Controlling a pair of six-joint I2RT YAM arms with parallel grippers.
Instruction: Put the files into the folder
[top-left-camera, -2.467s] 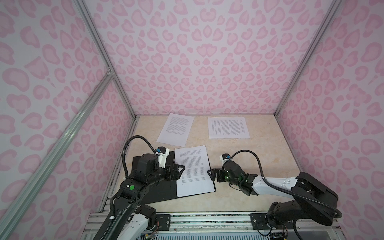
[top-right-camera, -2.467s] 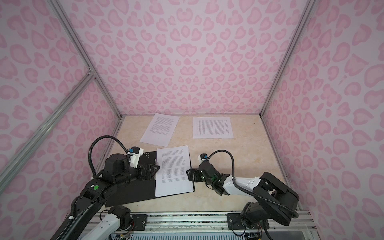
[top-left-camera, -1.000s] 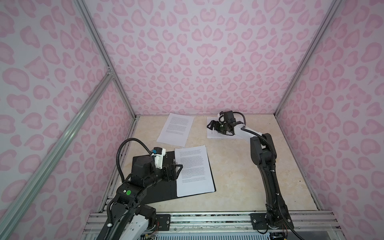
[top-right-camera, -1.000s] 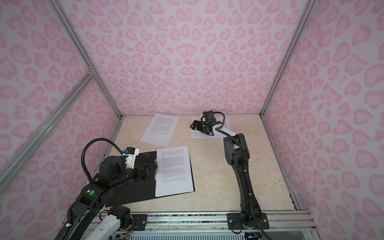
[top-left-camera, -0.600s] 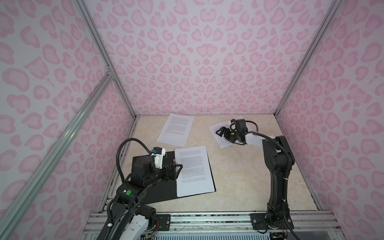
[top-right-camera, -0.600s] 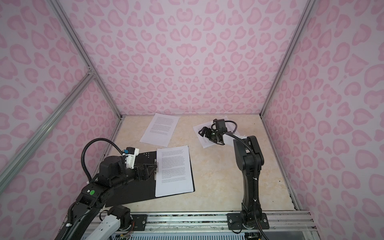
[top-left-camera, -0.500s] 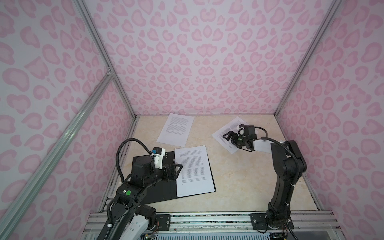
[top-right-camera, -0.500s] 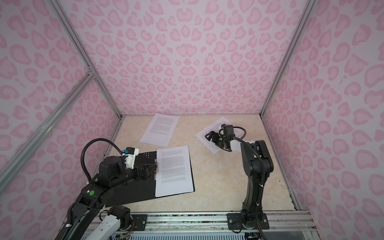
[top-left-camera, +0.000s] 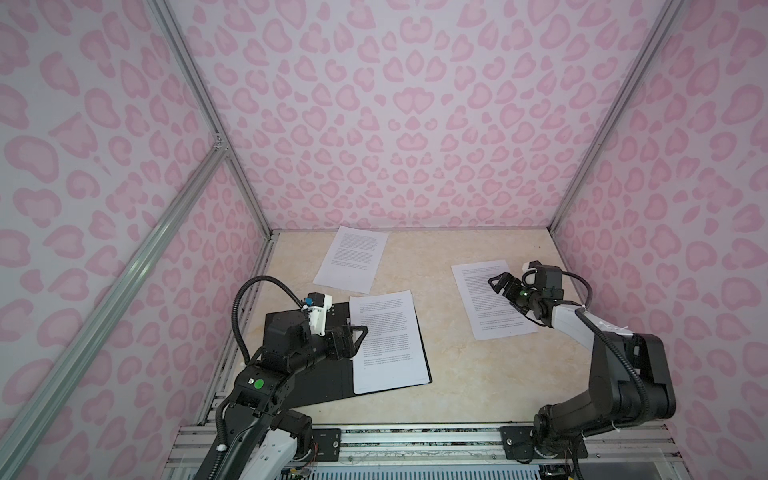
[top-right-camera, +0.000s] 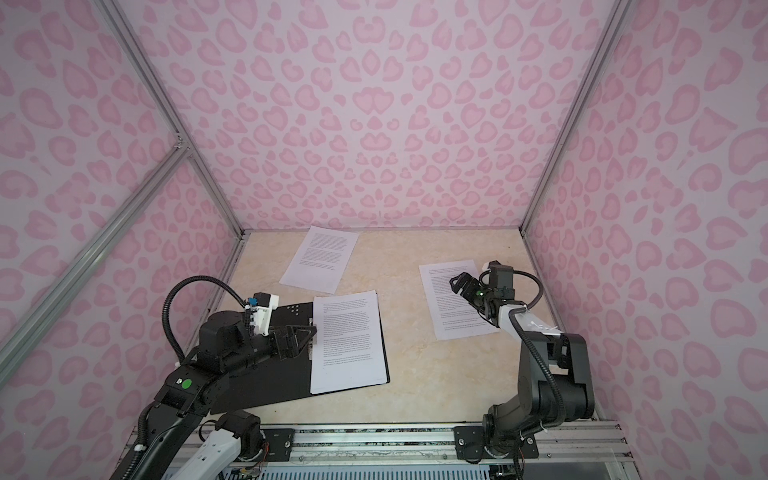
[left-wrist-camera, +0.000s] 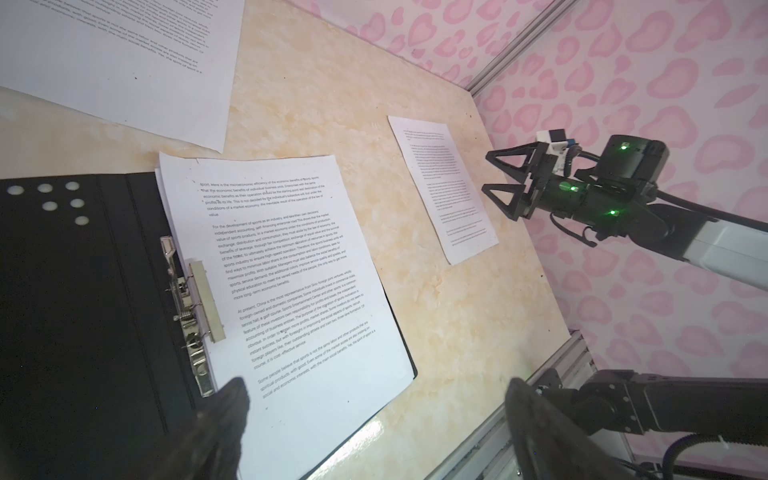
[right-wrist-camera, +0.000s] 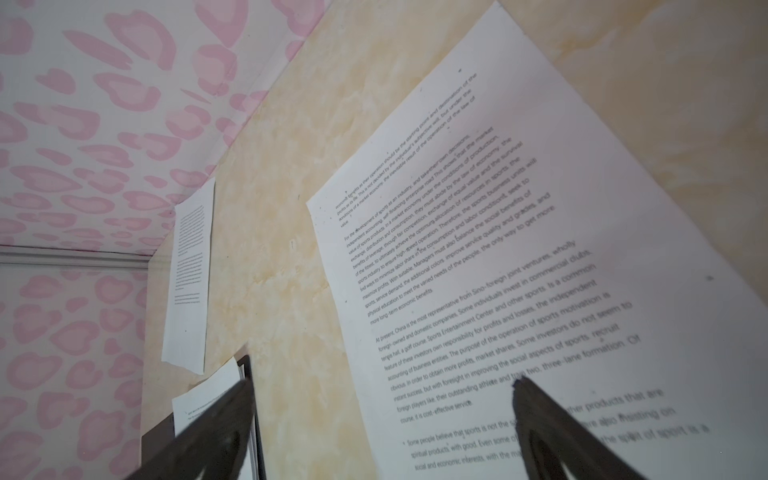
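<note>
The folder (top-left-camera: 328, 388) lies open, black inside up, at the front left in both top views, with its metal clip (left-wrist-camera: 195, 303) beside a stack of files (top-left-camera: 386, 340). My left gripper (top-left-camera: 359, 340) hangs open over the stack's inner edge and holds nothing; in the left wrist view the left gripper (left-wrist-camera: 376, 384) has its fingers wide apart. A loose file (top-left-camera: 486, 299) lies at the right. My right gripper (top-left-camera: 496, 282) is open over it, and in the right wrist view the right gripper (right-wrist-camera: 382, 381) has one fingertip over the text. Another file (top-left-camera: 353, 259) lies at the back.
Pink patterned walls (top-left-camera: 415, 124) close the beige table (top-left-camera: 457, 374) in on three sides. An aluminium rail (top-left-camera: 415, 436) runs along the front edge, with both arm bases on it. Bare tabletop lies between the folder and the right file.
The right arm swung from the back of the table toward the right and nearer. The right file moved with it and turned lengthwise. The left arm stayed still.
</note>
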